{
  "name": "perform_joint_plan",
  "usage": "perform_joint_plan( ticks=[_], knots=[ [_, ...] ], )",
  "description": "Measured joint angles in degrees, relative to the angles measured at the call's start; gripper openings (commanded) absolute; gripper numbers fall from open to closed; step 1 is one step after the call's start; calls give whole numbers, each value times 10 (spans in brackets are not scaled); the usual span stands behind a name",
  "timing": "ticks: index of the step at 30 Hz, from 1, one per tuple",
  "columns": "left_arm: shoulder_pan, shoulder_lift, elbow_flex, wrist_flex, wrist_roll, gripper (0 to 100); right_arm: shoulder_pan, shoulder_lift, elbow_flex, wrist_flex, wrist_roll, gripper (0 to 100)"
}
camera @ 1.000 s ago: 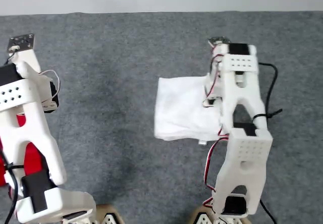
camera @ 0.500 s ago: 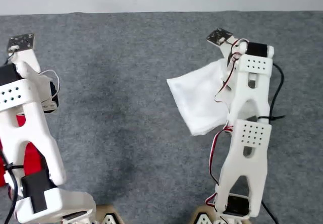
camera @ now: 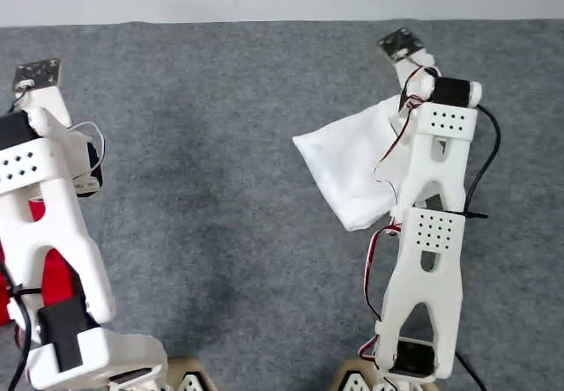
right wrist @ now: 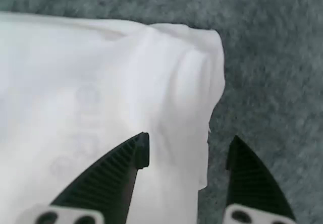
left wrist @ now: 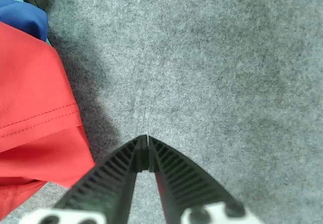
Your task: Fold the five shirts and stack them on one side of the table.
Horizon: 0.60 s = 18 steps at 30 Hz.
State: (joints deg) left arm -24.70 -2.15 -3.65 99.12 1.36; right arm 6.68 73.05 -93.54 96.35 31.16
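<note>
The white shirt (camera: 351,166) lies on the right half of the grey desk (camera: 203,144), a folded bundle set askew, with one corner pointing toward the middle of the desk. Its right side is hidden under the right arm (camera: 430,232), which stretches over it from the near edge.

In the right wrist view the right claw (right wrist: 189,151) has its jaws spread wide, holding nothing. One finger (right wrist: 136,156) is over the white cloth and the other is over bare desk just past the shirt's edge, so the edge runs between them. Whether the finger touches the cloth cannot be told. The corner of the shirt beyond the claw is rumpled into soft ridges.

The left arm (camera: 48,215) stands at the left side of the desk, well apart from the white shirt. The left claw (left wrist: 147,143) is closed, its tips meeting with nothing between them, above bare desk. Just beside it lies the red shirt (left wrist: 35,108), with a stitched hem showing. The blue shirt (left wrist: 20,13) is beyond the red one, touching it.
</note>
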Motion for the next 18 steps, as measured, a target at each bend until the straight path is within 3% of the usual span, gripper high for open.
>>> perform_joint_plan(
  ticks=[12, 18],
  knots=[
    [0, 0, 0, 0, 0, 6, 1, -100, -1, 41, -364, 260],
    [0, 0, 0, 0, 0, 6, 12, -160, -1, 41, -423, 260]
  ],
)
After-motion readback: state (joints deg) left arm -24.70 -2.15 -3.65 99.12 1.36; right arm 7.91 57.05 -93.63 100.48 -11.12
